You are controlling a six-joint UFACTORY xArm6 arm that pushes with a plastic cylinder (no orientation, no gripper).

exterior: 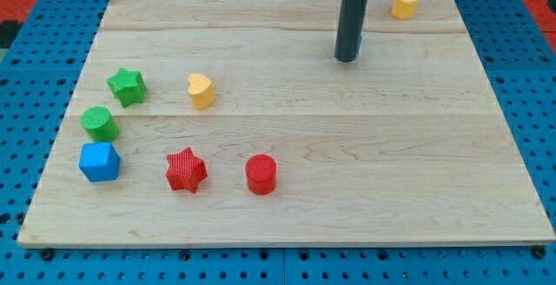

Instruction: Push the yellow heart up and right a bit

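Well, my tip [347, 58] — a bare rod, nothing to clench — stands well upper-right of the yellow heart [201, 90].

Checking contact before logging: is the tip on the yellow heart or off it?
Off. My tip stands clear of the yellow heart, far toward the view's upper right.

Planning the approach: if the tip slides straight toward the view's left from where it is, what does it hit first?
Probably nothing: my tip sits above the yellow heart and green star, so that line looks free to the board's edge.

Wooden board [347, 181] under my tip [347, 60]; yellow heart [201, 90] far left of it (seven blocks elsewhere).
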